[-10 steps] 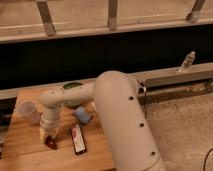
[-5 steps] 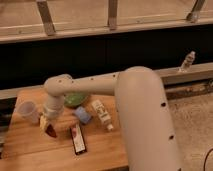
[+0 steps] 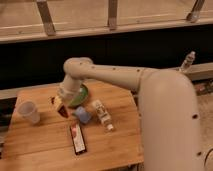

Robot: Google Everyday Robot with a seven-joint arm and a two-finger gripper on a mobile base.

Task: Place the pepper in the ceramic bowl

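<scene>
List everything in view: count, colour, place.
table: one, light wood, lower left
cup: one, translucent whitish, upright at table's left
bowl: one, green, table's back, partly hidden
pepper: one, dark red, held just left of bowl
packet: one, red-black-white, flat near front edge
blue item: one, blue, mid-table
small bottle: one, pale, lying right of blue item
far bottle: one, clear, upright on right ledge
arm: one, white, reaching in from right
gripper: one, pale, fingers shut on pepper, beside bowl's left rim

Red pepper point(image 3: 64, 113) in fingers point(image 3: 58, 104) — beside bowl point(image 3: 80, 96)
</scene>
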